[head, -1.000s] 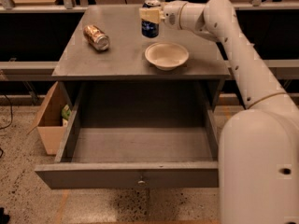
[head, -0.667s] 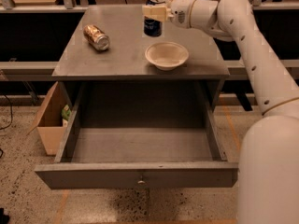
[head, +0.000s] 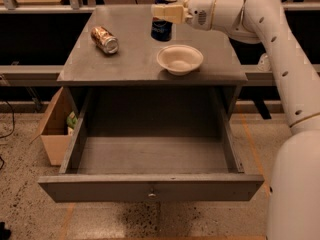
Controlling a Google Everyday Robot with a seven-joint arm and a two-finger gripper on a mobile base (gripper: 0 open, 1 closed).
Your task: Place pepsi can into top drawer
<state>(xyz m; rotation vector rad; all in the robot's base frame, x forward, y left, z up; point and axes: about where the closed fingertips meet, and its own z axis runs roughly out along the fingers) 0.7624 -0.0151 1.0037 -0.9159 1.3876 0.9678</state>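
Observation:
The pepsi can (head: 161, 30), dark blue with a silver top, is held upright above the grey tabletop (head: 135, 59). My gripper (head: 165, 12) reaches in from the right and is shut around the can's upper part. The can hangs clear of the table. The top drawer (head: 150, 186) is pulled fully open below the tabletop. Its inside is bare and its small round knob (head: 151, 195) faces the front.
A gold-brown can (head: 105, 39) lies on its side at the tabletop's left. A white bowl (head: 180, 59) sits in front of and to the right of the pepsi can. An open cardboard box (head: 54, 129) stands on the floor to the left of the drawer.
My arm's elbow has swung up and to the right. The gripper and the pepsi can have moved a short way and risen a little.

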